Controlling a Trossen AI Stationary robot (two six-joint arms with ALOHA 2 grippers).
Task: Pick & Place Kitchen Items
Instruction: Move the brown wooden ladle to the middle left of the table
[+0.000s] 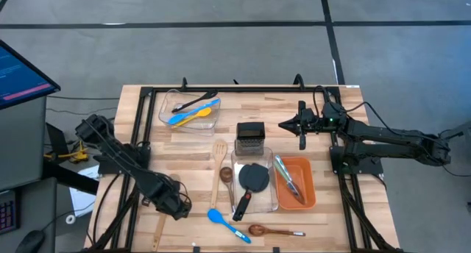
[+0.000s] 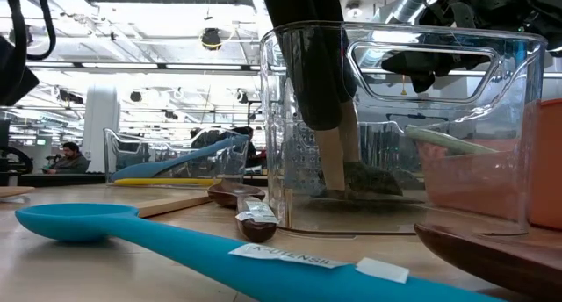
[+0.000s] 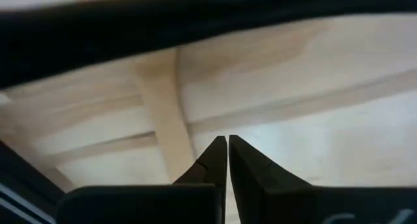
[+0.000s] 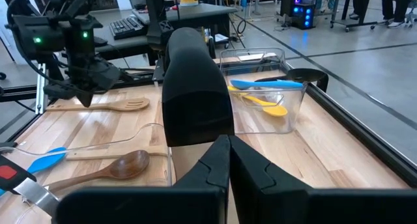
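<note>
High view: wooden table (image 1: 199,157), black frame rails on it, left gripper low over the surface, right one raised.
Left gripper (image 1: 179,207): at about 8 o'clock of the table, fingers (image 3: 218,160) pressed together on nothing, tips close above bare wood.
Right gripper (image 1: 285,123): at about 1 o'clock, fingers clenched and empty, pointing toward the table's middle, just beside the grater.
Steel box grater (image 1: 250,137): upright near the table centre, black top, touching the far edge of the middle bin.
Far clear bin (image 1: 165,115): at 11 o'clock; inside lie a blue spoon (image 1: 187,116), a yellow spoon (image 1: 200,115) and a black utensil (image 1: 193,101).
Middle clear bin (image 1: 271,203): at 5 o'clock of centre; a black turner (image 1: 252,183) lies in it, handle toward the near edge.
Orange bin (image 1: 309,196): touching the middle bin's right side; metal tongs (image 1: 288,178) lie inside.
Slotted wooden spatula (image 1: 218,163): on the table, left of the middle bin.
Dark wooden spoon (image 1: 227,175): beside that spatula's handle.
Blue spoon (image 1: 227,225): near edge, at 6 o'clock, loose on the wood.
Brown wooden spoon (image 1: 274,230): near edge, just right of the blue spoon.
</note>
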